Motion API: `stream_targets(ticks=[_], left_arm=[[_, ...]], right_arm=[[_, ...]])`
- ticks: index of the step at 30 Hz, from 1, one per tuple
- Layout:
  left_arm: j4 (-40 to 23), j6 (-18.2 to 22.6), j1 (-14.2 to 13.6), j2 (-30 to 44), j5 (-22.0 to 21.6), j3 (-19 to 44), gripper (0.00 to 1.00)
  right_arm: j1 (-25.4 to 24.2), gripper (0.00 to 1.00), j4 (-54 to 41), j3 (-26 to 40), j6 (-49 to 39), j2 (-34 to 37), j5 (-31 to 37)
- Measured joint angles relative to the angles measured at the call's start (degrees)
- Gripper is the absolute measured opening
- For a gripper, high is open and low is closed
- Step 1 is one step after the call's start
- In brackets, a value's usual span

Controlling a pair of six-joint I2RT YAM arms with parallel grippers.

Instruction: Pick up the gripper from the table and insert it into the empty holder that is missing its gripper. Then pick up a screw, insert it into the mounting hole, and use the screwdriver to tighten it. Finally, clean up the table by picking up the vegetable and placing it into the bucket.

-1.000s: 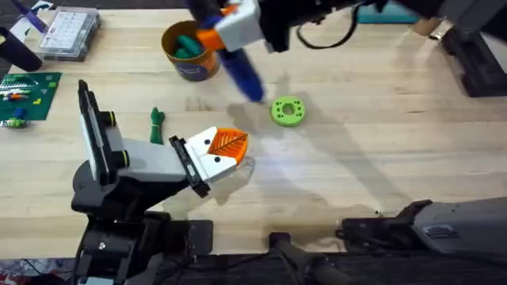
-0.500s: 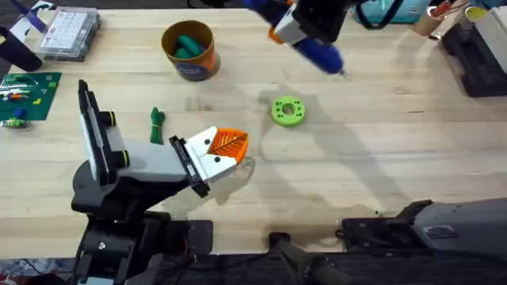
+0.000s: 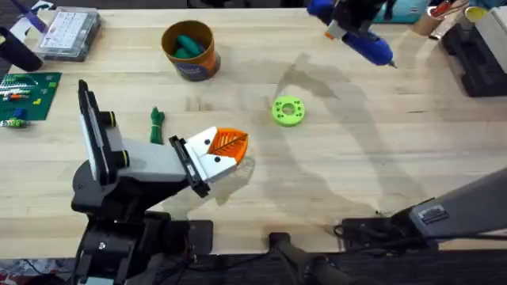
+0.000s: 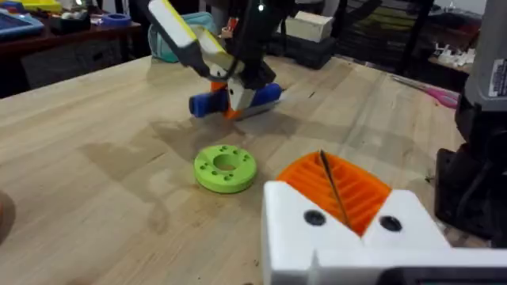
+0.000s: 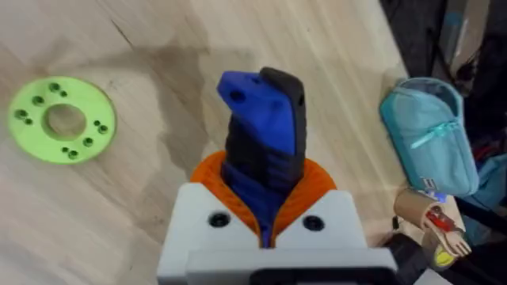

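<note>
Your right gripper [image 5: 265, 214] has its fingers clamped on the screwdriver [image 3: 366, 43], high over the surface's far right. Left fingers: closed, holding nothing. The vegetable [image 3: 156, 125] lies beside the holder [image 3: 150, 162] (uncollected). Risk: the screwdriver slipping in that off-centre hold.

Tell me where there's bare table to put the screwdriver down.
Widest bare stretch: right of the green disc, running to the table's right edge, below the right gripper holding the screwdriver. A smaller patch lies between the bucket and the disc. Crowded: the left side, around the holder, vegetable and parts box.
</note>
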Motion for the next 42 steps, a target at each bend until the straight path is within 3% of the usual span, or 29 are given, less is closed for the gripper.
stream_targets(ticks=[15, 22, 38, 39, 40, 41, 42], left_arm=[[0.0, 0.0, 0.0, 0.0, -0.05, 0.0, 0.018], [0.0, 0.02, 0.0, 0.0, -0.07, 0.0, 0.018], [0.02, 0.02, 0.0, 0.0, -0.07, 0.0, 0.018], [0.02, 0.02, 0.0, 0.0, -0.07, 0.0, 0.018], [0.02, 0.01, 0.0, 0.0, -0.07, 0.0, 0.021], [0.02, 0.22, 0.0, 0.0, -0.11, 0.0, 0.096], [0.02, 0.2, 0.0, 0.0, -0.13, 0.0, 0.255]], right_arm=[[-2.98, 0.035, 25.04, -24.17, -10.73, 2.92, 2.88], [-5.58, 0.035, 26.14, -25.03, -15.3, 4.29, 2.98], [-4.62, 0.033, 20.62, -25.12, -22.13, 7.99, 1.56], [-4.62, 0.047, 20.62, -25.12, -22.18, 7.99, 1.59], [-4.62, 0.127, 20.65, -25.12, -22.24, 7.96, 1.63], [-4.62, 0.198, 20.78, -25.09, -22.16, 7.92, 1.61], [-4.62, 0.352, 21.08, -24.99, -22.14, 7.9, 1.67]])
